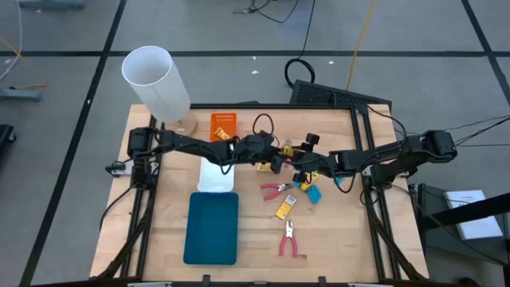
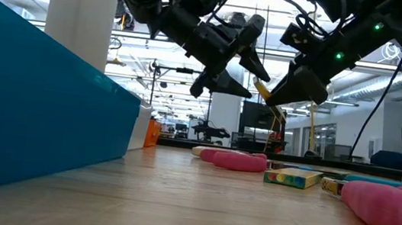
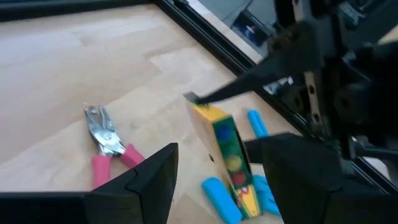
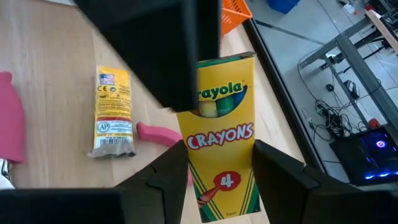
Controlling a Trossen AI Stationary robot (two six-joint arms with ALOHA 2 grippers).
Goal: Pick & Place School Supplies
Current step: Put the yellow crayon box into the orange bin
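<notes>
A yellow Crayola crayon packet is held in the air by my right gripper, which is shut on it above the table's middle right. My left gripper is open, with a finger on either side of the same packet. Below on the table lie three more yellow packets, light-blue pieces and two pink-handled pliers. My right gripper pinches the crayon packet's lower part between its two fingers, one on each long narrow side, printed face toward the wrist camera. The packet is lifted clear of the table. My left gripper's finger overlaps the packet's far end; touching or apart, I cannot tell.
An orange tray, a white tray and a teal tray lie in a row left of centre. A tall white cylinder stands at the far left corner. Bare wood shows near the table's near right edge.
</notes>
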